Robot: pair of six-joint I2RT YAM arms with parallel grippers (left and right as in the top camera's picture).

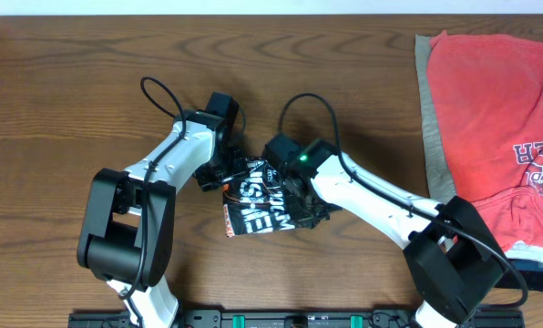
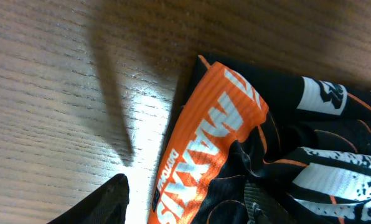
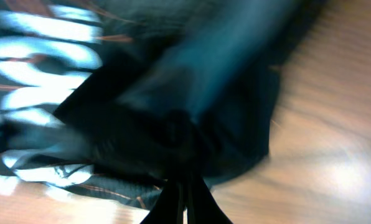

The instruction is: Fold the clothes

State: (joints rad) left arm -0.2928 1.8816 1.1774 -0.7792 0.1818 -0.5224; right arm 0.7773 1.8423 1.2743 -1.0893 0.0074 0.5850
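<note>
Now, your black jersey sits bunched in a small heap in the middle of the surface, somewhat nearer the front edge, with white block letters facing up. Both arms meet over it. Your left end effector hangs at the heap's far left edge. Its wrist view shows an orange band with white lettering on the jersey lying on the wood, and two dark fingers peek in at the bottom, standing apart. Your right end effector is on the heap's right side. That view is blurred, yet its fingers appear pressed together with black cloth gathered at their tips. Along the right edge a coral-red T-shirt lies spread over a beige garment, well apart from the jersey.
</note>
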